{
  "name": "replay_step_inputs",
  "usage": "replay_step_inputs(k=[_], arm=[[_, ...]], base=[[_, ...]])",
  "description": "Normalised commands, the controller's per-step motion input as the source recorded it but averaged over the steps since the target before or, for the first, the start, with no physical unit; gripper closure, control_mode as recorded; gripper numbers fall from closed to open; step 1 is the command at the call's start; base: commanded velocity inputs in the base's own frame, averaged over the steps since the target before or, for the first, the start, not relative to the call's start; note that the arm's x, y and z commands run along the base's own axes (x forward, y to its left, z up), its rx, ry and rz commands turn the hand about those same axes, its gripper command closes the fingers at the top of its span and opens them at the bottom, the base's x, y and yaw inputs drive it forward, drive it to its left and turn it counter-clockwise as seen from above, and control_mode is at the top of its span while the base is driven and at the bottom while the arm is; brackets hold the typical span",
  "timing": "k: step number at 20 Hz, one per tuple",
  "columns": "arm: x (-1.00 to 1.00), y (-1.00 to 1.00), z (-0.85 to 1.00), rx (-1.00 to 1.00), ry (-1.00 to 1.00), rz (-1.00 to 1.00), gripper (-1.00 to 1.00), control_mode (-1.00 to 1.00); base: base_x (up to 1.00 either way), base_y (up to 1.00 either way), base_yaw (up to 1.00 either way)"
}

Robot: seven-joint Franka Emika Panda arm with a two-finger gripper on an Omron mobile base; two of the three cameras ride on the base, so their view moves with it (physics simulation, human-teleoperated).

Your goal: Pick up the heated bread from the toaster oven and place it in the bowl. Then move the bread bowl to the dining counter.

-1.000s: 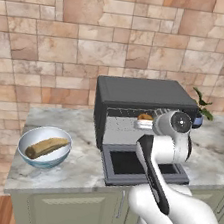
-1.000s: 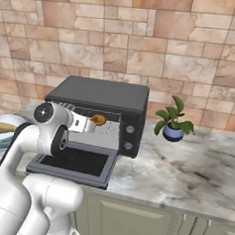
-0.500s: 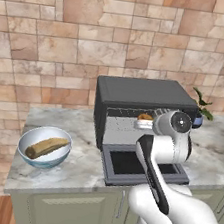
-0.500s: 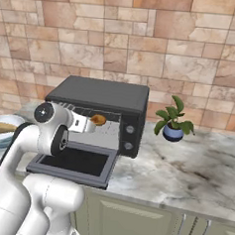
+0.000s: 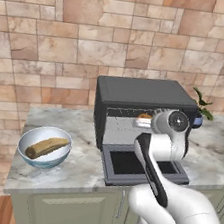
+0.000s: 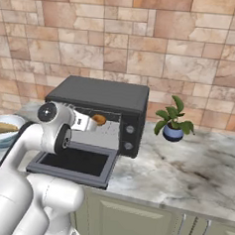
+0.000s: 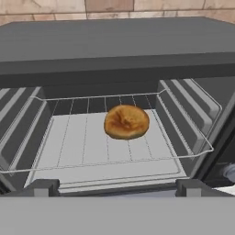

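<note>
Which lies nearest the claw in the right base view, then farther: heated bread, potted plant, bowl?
1. Heated bread, on the oven rack just ahead of the claw.
2. Bowl, on the counter at the far left edge.
3. Potted plant, right of the toaster oven.

**Oven mouth open, rack walled on both sides**

We see the toaster oven (image 7: 117, 50) with its door (image 6: 74, 162) dropped flat, leaving the front free. Around the heated bread (image 7: 126, 121), mid-frame, the wire rack (image 7: 82, 147) lies bare; ribbed side walls and the roof close in.
</note>
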Motion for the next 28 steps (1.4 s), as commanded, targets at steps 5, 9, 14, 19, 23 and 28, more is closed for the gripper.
replay_step_inputs(k=[5,9,14,19,23,28], arm=[[0.27,0.0,0.0,0.0,0.0,0.0,-1.0,-1.0],[0.26,0.0,0.0,0.0,0.0,0.0,-1.0,-1.0],[0.16,-0.07,-0.09,0.0,0.0,0.0,-1.0,-1.0],[0.14,-0.14,-0.17,0.0,0.0,0.0,-1.0,-1.0],[0.27,-0.05,-0.05,0.0,0.0,0.0,-1.0,-1.0],[0.36,0.0,-0.01,0.0,-0.02,0.0,-1.0,-1.0]], base=[[0.0,0.0,0.0],[0.0,0.0,0.0],[0.0,0.0,0.0],[0.0,0.0,0.0],[0.0,0.0,0.0],[0.0,0.0,0.0]])
